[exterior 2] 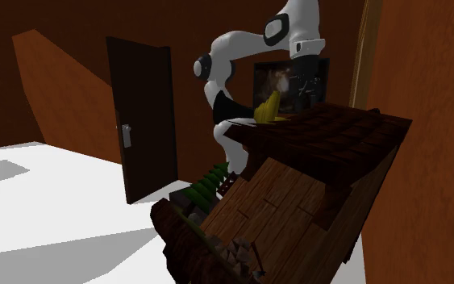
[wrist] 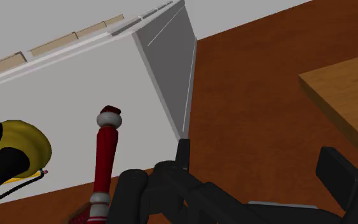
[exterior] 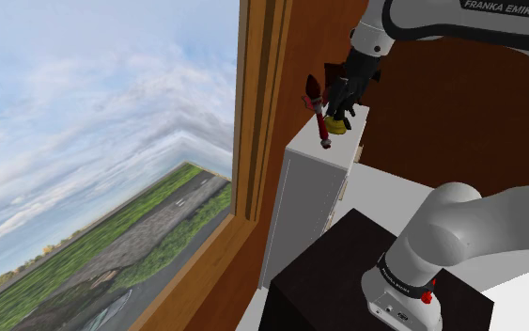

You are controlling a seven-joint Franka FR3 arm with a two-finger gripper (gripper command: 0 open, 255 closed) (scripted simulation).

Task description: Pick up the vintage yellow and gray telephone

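The yellow telephone (exterior: 339, 130) lies on the white desk (exterior: 300, 165) in the shoulder view's upper middle, just under the gripper (exterior: 343, 115); the gripper's fingers stand apart and empty; the arm (exterior: 478, 26) reads "FRANKA EMIKA".

You can read one brand name: "FRANKA EMIKA", in capitals along the white upper link of the robot arm (exterior: 478, 21), at about one o'clock in the shoulder view. The dark band round the arm's lower joint (exterior: 403, 273), near five o'clock, also carries small pale lettering, but it is too small for you to read.
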